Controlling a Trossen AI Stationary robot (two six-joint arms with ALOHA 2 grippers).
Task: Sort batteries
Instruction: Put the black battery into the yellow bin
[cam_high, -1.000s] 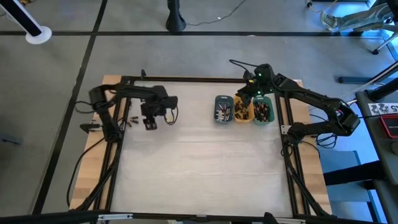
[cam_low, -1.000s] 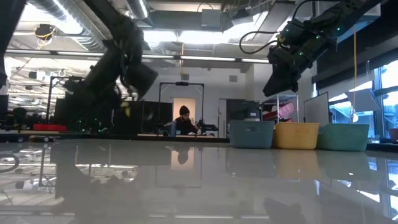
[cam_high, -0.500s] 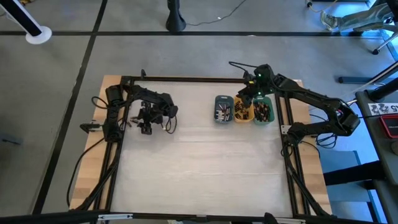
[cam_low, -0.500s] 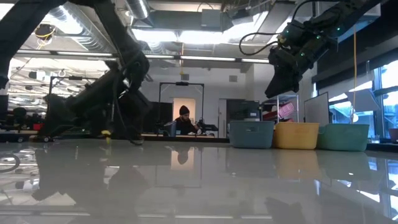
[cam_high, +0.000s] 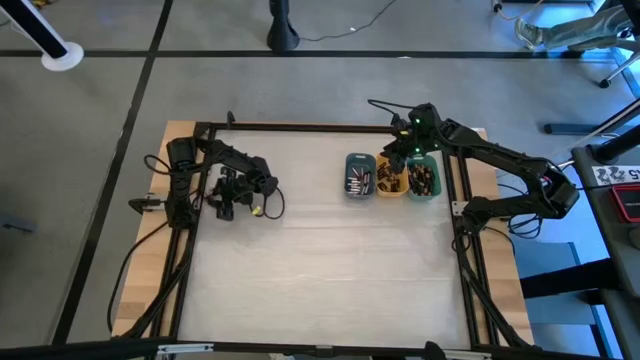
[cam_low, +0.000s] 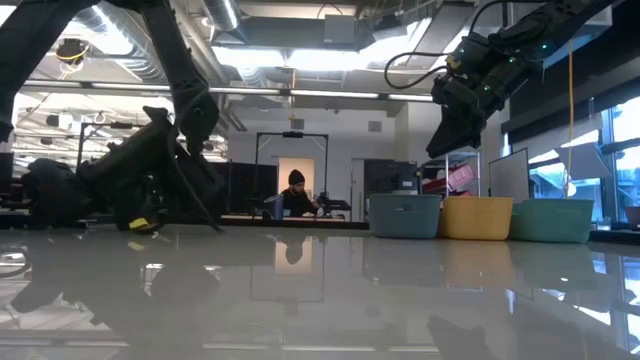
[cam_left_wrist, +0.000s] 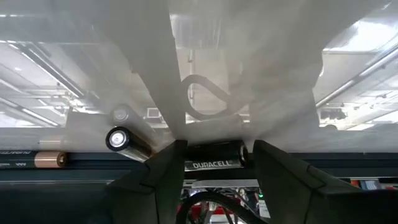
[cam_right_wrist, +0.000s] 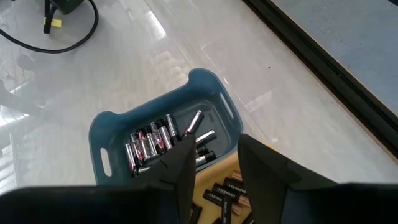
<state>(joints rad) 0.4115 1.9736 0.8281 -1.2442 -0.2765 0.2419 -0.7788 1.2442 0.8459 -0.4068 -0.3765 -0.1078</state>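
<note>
two grippers are at work, one at each end of the table's far side. the left gripper (cam_left_wrist: 214, 163) is down at the tabletop near the far left corner, its two dark fingers (cam_left_wrist: 163, 180) spread partway with a black duracell battery (cam_left_wrist: 213, 164) lying crosswise between them; whether the fingers actually press on it i cannot tell. just beside it another battery (cam_left_wrist: 122, 140) points its silvery end toward the camera, and a copper-topped battery (cam_left_wrist: 46, 160) lies a little farther off along the dark frame rail. from above, the left gripper (cam_high: 228, 195) sits low by the left rail, a black cable looping beside it on the pale table (cam_high: 330, 260).

the right gripper (cam_right_wrist: 214, 165) hangs in the air above the row of trays at the far right, fingers parted narrowly with nothing between them. directly past its fingertips is the slate-blue tray (cam_right_wrist: 118, 124), holding a cluster of slim batteries (cam_right_wrist: 155, 140) with red marks and silvery ends. beside it, the orange tray (cam_high: 390, 178) holds dark larger cells, and the green tray (cam_high: 423, 178) next to that also holds batteries. in the low view the right gripper (cam_low: 450, 125) is clearly raised above the three trays. a person (cam_low: 297, 196) sits in the room behind.
</note>
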